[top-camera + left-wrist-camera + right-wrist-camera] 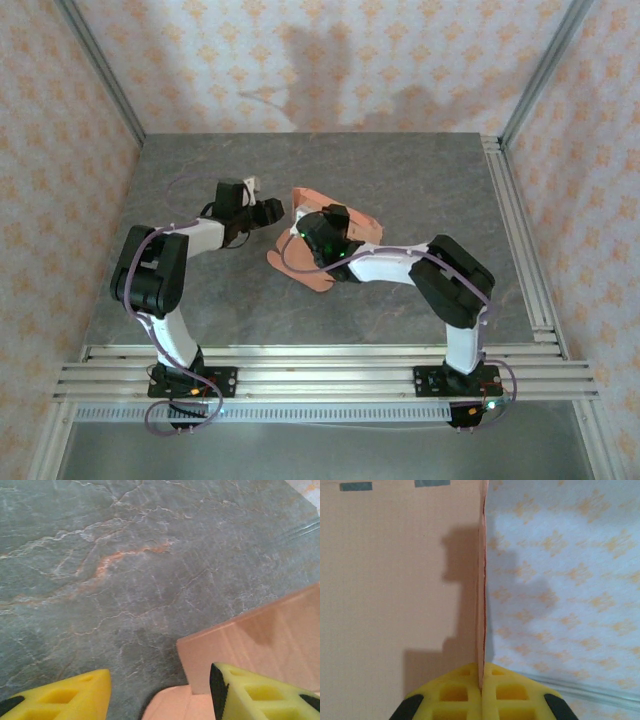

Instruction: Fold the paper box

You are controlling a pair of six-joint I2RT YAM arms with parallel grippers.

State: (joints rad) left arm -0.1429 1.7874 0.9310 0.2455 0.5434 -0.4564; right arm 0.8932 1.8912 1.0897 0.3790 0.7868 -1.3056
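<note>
The paper box (296,268) is a salmon-orange card, partly folded, in the middle of the grey table. My right gripper (320,236) sits over it. In the right wrist view that gripper (481,692) is shut on the thin edge of an upright panel of the paper box (395,580). My left gripper (270,212) is just left of the card. In the left wrist view it (160,697) stands open, with its right finger (250,692) short of a raised panel of the paper box (265,635). A low flap (172,705) lies between the jaws.
The stone-patterned table (200,290) is bare to the left and behind the card. Aluminium rails run along the right side (515,230) and the near edge (320,365). Patterned walls (330,60) close in three sides.
</note>
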